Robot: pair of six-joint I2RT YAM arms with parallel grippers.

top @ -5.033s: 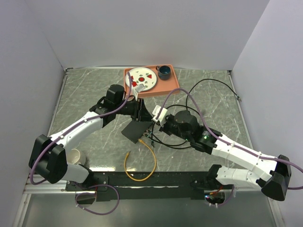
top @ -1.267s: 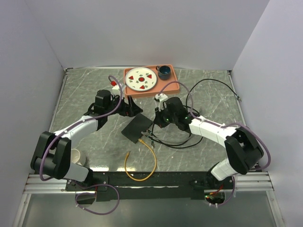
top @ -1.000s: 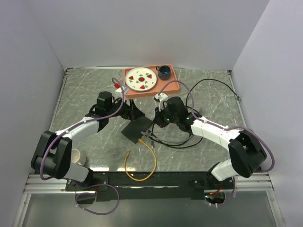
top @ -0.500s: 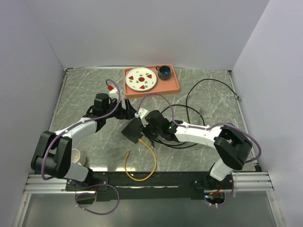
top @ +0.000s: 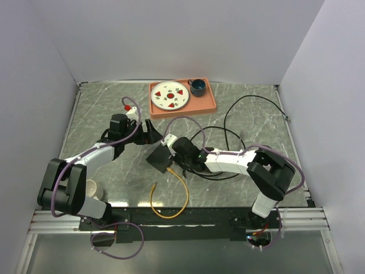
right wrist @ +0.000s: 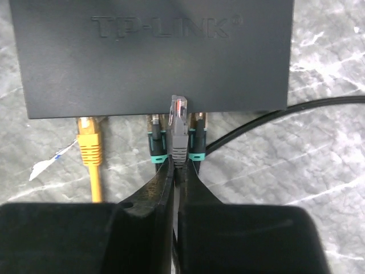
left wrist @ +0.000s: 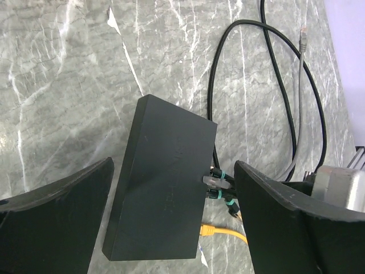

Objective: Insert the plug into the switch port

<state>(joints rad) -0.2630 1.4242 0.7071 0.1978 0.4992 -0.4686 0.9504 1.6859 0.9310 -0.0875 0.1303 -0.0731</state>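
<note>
- Switch (top: 164, 155), seen from above, lies between your left gripper (top: 149, 131) and right gripper (top: 173, 164).
- Left wrist: your jaws stand spread, with the switch between them.
- Right wrist: your jaws pinch the grey plug (right wrist: 178, 134), which points straight ahead with its tip at the switch port (right wrist: 186, 110). The lid reads "TP-LINK".

Grey marbled tabletop (top: 96, 104), plain pale walls (top: 171, 40) on three sides, aluminium rail (top: 57, 221) at near edge
</note>
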